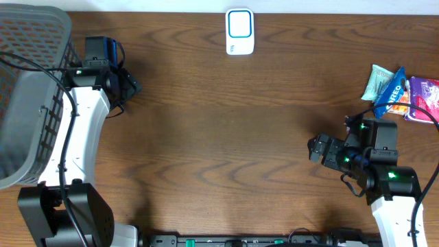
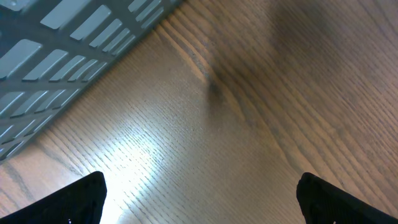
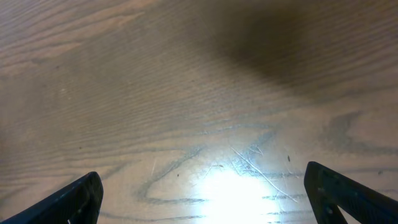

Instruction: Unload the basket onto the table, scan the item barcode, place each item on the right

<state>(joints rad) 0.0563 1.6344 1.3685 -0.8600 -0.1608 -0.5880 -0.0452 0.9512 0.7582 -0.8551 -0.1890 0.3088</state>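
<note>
1. Two arms rested over the wooden table [image 1: 219,137], well apart, each with its fingers spread wide and grasping nothing
2. Left gripper [image 1: 130,87] sat beside the grey basket [image 1: 27,96], pointing right across the table; its fingertips [image 2: 74,199] framed bare wood
3. Right gripper [image 1: 315,147] pointed left, near the snack packets [image 1: 401,92] piled at the right edge
4. One white scanner [image 1: 239,31] lay at the far edge, its long axis running front to back
</note>
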